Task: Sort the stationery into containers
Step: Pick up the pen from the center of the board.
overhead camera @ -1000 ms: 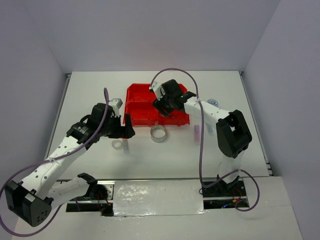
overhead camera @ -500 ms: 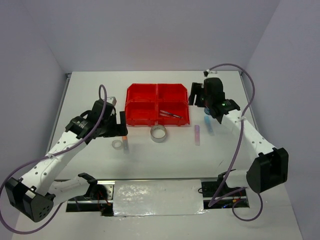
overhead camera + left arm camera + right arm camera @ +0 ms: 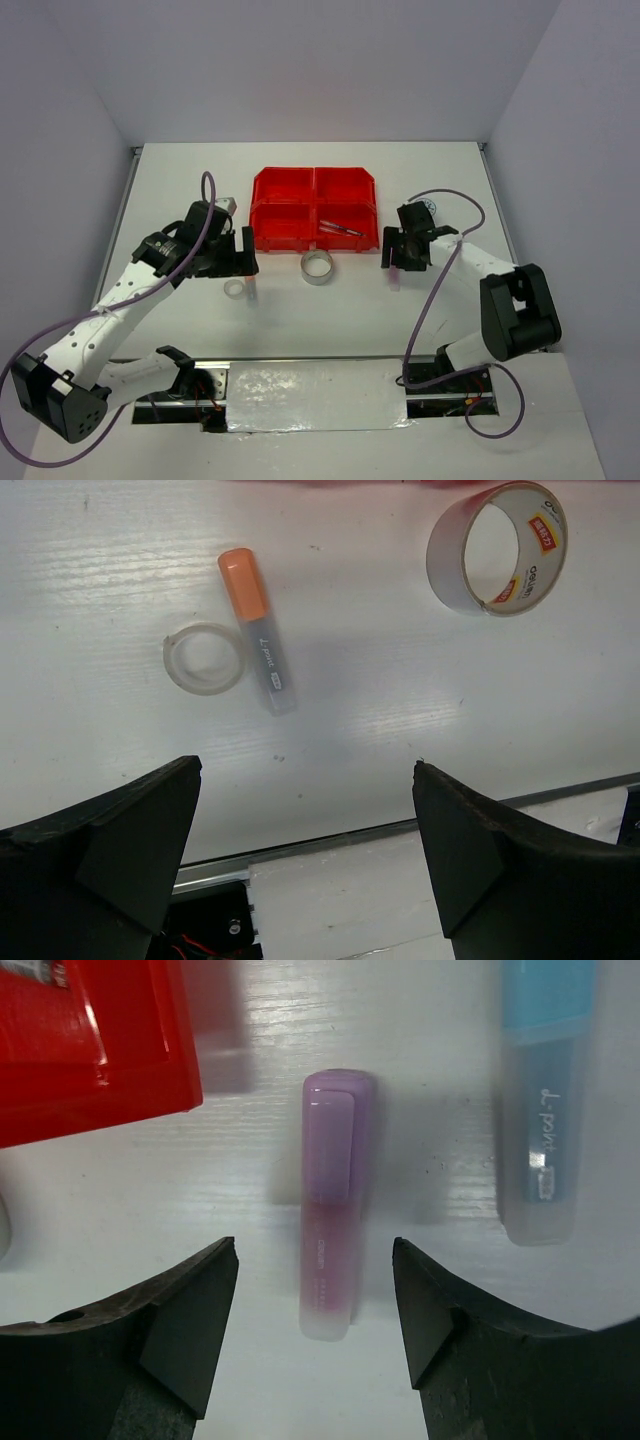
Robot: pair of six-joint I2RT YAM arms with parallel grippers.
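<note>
The red tray (image 3: 285,187) of four compartments stands at mid-table, with a thin pen (image 3: 340,228) in its near-right compartment. A silvery tape ring (image 3: 318,267) (image 3: 497,548) lies in front of it. Further left are a small clear tape ring (image 3: 235,289) (image 3: 203,658) and an orange-capped marker (image 3: 258,630). My left gripper (image 3: 236,256) (image 3: 307,770) hangs open above them, empty. My right gripper (image 3: 399,256) (image 3: 315,1245) is open and low over the table, its fingers on either side of a pale pink marker (image 3: 332,1230) without touching it. Just right of that lies a blue-capped marker (image 3: 540,1100).
The tray's near-right corner (image 3: 90,1050) is close to the right gripper on its left. A blue-patterned round roll (image 3: 428,204) sits behind the right arm. The table's metal front rail (image 3: 330,832) runs under the left gripper.
My right arm has left the tray, swung out to the right and come down over the pink marker. A pen now shows in the near-right compartment. The left arm has barely shifted.
</note>
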